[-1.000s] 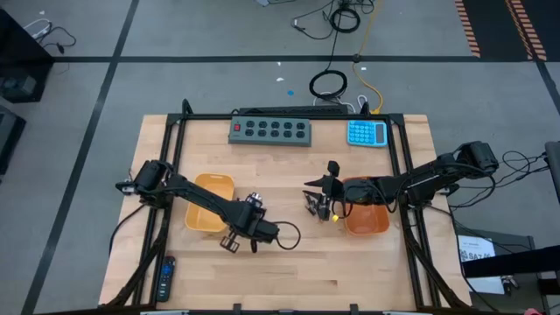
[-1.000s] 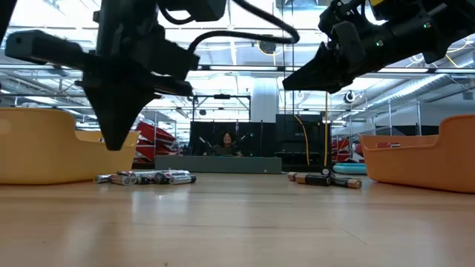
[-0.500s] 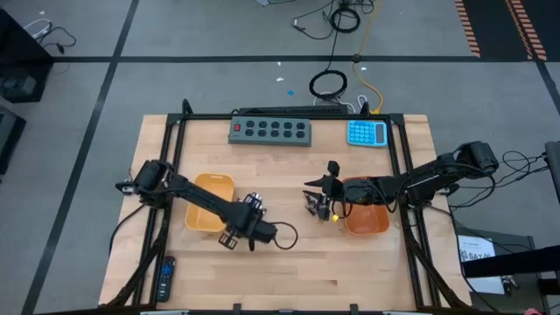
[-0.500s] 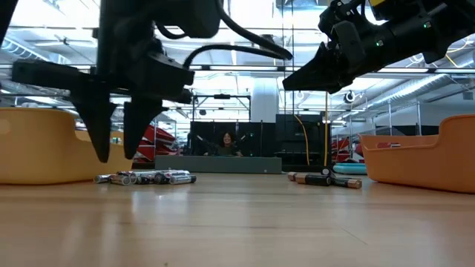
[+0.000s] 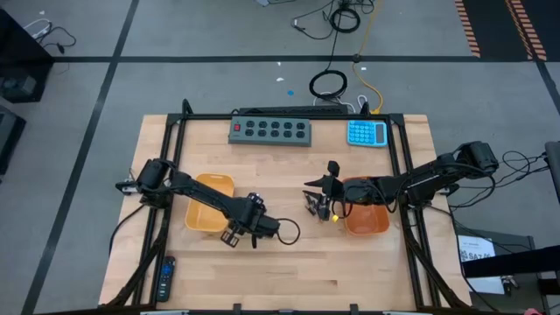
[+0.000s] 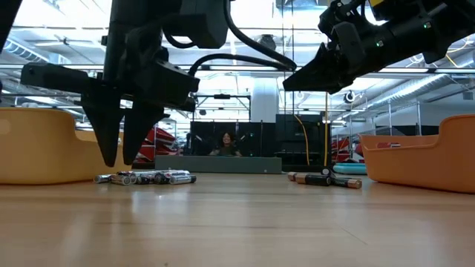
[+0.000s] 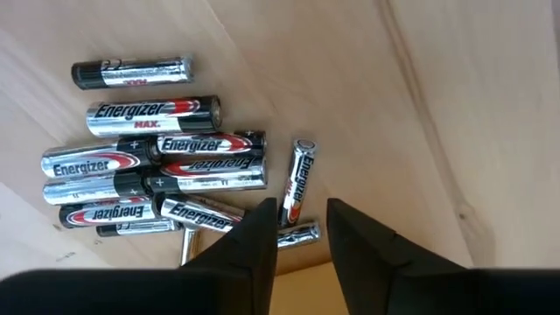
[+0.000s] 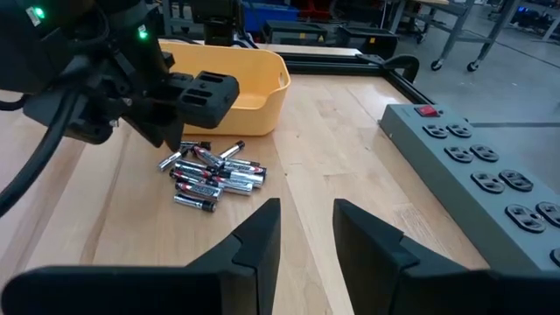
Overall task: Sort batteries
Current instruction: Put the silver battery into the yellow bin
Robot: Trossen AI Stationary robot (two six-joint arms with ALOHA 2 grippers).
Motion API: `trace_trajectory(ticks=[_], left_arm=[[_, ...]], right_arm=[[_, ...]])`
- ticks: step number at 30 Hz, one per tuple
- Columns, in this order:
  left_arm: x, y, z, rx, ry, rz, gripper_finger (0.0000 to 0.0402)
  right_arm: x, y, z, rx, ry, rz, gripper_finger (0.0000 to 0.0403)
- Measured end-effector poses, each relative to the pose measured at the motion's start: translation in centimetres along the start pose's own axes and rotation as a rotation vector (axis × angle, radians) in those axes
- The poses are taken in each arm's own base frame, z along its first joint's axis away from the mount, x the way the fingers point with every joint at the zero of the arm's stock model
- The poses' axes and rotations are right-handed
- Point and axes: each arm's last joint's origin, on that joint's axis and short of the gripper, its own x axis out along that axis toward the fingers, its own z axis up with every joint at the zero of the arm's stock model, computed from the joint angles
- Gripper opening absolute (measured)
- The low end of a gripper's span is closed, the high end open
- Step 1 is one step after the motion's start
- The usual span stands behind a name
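Note:
A pile of silver-and-black batteries (image 7: pixel 166 166) lies on the wooden table beside the yellow tray (image 5: pixel 210 188); it also shows in the low view (image 6: pixel 145 177) and the right wrist view (image 8: pixel 210 179). My left gripper (image 7: pixel 302 210) points straight down over the pile's edge, open by a narrow gap, its tips (image 6: pixel 119 159) just above the table. A thin battery (image 7: pixel 300 179) lies just ahead of the gap. A second, smaller pile of batteries (image 6: pixel 323 179) lies by the orange tray (image 5: pixel 367 219). My right gripper (image 8: pixel 306 210) hangs open above it (image 5: pixel 315 188), holding nothing.
A grey power strip (image 5: pixel 269 129) and a blue calculator (image 5: pixel 367 133) lie at the table's far edge. A black remote (image 5: pixel 164 278) lies at the near left corner. Bare wood spans the middle and near side. A person (image 6: pixel 225 141) sits in the room beyond.
My left gripper was shut a second ago; it has opened to a narrow gap. It has also sunk a little toward the table by the battery pile. The batteries and my right gripper have kept still.

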Motion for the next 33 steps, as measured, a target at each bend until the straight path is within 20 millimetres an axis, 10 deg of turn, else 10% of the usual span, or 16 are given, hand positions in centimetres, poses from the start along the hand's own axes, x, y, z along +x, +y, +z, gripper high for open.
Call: trace_trajectory(ticks=[15, 33], left_arm=[[1.7, -0.6, -0.4, -0.010, 0.025, 0.009, 0.0143], [3.5, -0.3, 0.3, 0.086, 0.048, -0.031, 0.0051]], right_arm=[[0.0, 0.0, 0.0, 0.006, -0.004, 0.000, 0.0098], [0.0, 0.0, 0.0, 0.006, -0.004, 0.001, 0.0098]])
